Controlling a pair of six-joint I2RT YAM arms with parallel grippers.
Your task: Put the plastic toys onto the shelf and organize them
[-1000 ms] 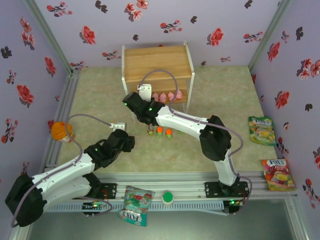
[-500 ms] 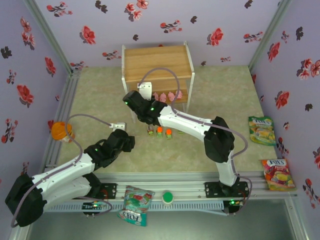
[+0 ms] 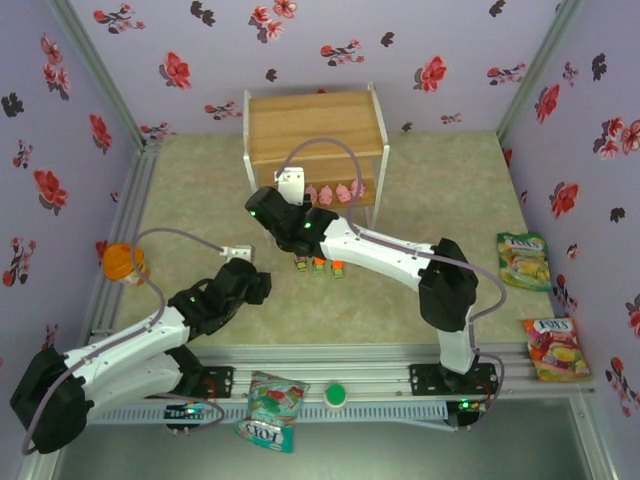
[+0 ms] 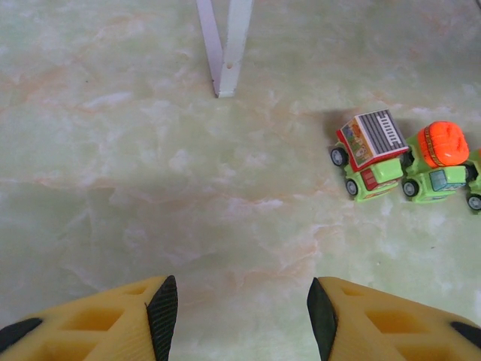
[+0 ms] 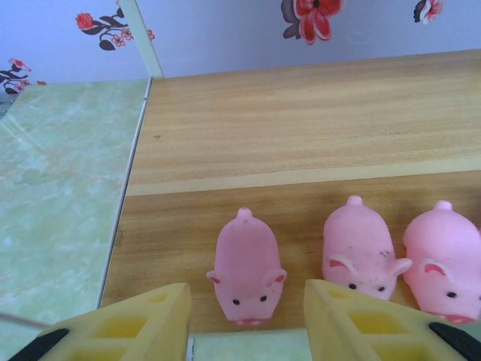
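Right wrist view: your right gripper (image 5: 246, 301), jaws apart and empty, has eased back slightly from the shelf (image 5: 301, 128), leaving three pink pigs (image 5: 246, 274) standing on its lower board. Your left gripper (image 4: 242, 301) hangs open and empty near the toy cars (image 4: 370, 154), still unshelved. The snack bags (image 3: 272, 410) read "Fox's".

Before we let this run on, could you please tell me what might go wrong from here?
1. The small pink plastic pigs stand near the front edge of the light wooden shelf board; the open right gripper could push the leftmost off.
2. Its finger may knock the neighbouring pig.
3. The little green toy cars sit bunched, so the open left gripper may shove one.
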